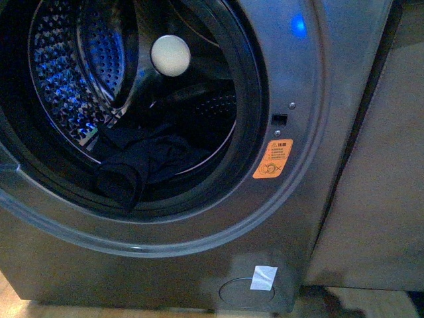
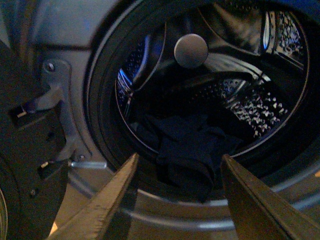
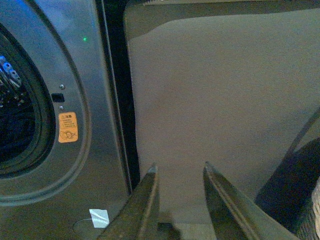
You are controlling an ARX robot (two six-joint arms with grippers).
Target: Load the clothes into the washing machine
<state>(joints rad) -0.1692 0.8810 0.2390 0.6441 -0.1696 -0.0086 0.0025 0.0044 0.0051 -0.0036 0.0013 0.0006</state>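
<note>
1. A plain grey-brown panel (image 1: 377, 172) stands just beside the machine on its right, flat and unmarked; in the right wrist view the same panel (image 3: 220, 100) fills most of the picture.
2. A narrow dark gap (image 3: 117, 100) runs upright between that panel and the neighbouring metal side.
3. A strip of light wooden floor (image 1: 13, 301) shows at the bottom left corner of the front view.
4. At the edge of the right wrist view sits a dark shape (image 3: 292, 185), too dim to tell what it is.
</note>
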